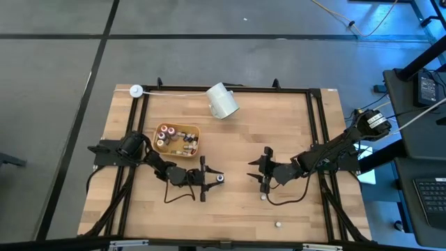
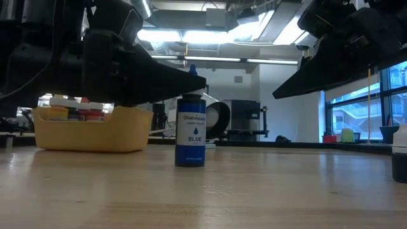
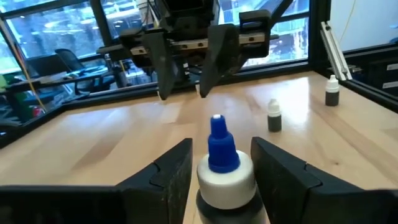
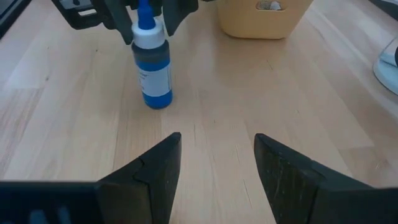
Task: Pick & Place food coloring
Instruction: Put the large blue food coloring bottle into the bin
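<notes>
Upright blue-tipped dropper bottle of blue food coloring (image 3: pixel 221 163) stands between the left gripper's (image 3: pixel 221 171) open, non-gripping fingers; right gripper (image 4: pixel 216 167) open, farther off.

We see a wood table (image 1: pixel 230 146) with a black frame round its edges. On it, towards the left, sits a yellow tray (image 1: pixel 177 139) holding small bottles. A blue bottle (image 2: pixel 190 138) stands upright on the bare wood just near the tray, label reading BLUE. A white cup (image 1: pixel 222 101) lies on its side near the far edge. A white round thing (image 1: pixel 136 90) sits at the far left corner. Two more small bottles stand on the right half: one (image 1: pixel 263 197) mid-right, one (image 1: pixel 277 224) near the front edge, well apart.
</notes>
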Controlling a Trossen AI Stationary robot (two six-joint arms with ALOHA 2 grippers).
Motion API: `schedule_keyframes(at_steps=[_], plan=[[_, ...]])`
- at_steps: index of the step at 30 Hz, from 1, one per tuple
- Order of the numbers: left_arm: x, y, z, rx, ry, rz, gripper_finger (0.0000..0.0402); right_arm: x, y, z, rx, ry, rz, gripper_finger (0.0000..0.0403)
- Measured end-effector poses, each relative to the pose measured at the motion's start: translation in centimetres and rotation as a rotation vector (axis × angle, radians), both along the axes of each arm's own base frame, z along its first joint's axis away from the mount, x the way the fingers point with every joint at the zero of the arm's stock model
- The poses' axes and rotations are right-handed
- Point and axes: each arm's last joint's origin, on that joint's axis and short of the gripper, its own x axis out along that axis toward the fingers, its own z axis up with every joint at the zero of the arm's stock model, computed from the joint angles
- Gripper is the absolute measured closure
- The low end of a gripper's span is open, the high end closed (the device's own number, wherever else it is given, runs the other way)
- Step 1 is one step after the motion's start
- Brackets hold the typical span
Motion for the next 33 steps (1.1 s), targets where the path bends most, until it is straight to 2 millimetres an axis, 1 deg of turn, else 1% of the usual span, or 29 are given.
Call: schedule_keyframes(at_steps=[6, 9, 15, 19, 21, 23, 26, 30, 33], plan=[[0.0, 0.0, 0.0, 0.003, -0.001, 0.0, 0.0242, 0.0, 0.0, 0.0, 0.0, 0.0, 0.0, 0.0199], [0.0, 0.0, 0.5, -0.004, -0.014, -0.001, 0.0245, 0.0, 0.0, 0.0, 0.009, 0.004, 0.012, 0.0199], [-0.3, -0.2, 2.3, 0.026, -0.021, 0.013, 0.0247, 0.0, 0.0, 0.0, 0.014, 0.003, 0.012, 0.0199], [-1.1, -0.2, 4.1, 0.04, -0.017, 0.052, 0.0247, 0.0, 0.0, 0.0, 0.015, 0.003, 0.011, 0.0199], [-1.5, -0.2, 5.1, 0.008, 0.009, 0.059, 0.0246, 0.0, 0.0, 0.0, 0.015, 0.003, 0.012, 0.0199], [-1.9, -0.1, 6.4, -0.04, 0.067, 0.031, 0.0245, 0.0, 0.1, 0.0, 0.021, 0.006, 0.021, 0.0199], [-1.7, 0.6, 8.2, -0.101, 0.24, -0.058, 0.0247, 0.0, 0.1, 0.0, 0.026, 0.009, 0.032, 0.0199], [-0.7, 1.6, 11.3, -0.219, 0.483, -0.125, 0.0248, 0.0, 0.1, 0.0, 0.026, 0.008, 0.033, 0.0199], [0.0, 2.3, 12.9, -0.244, 0.648, -0.111, 0.0246, 0.0, 0.1, 0.0, 0.026, 0.007, 0.033, 0.0199]])
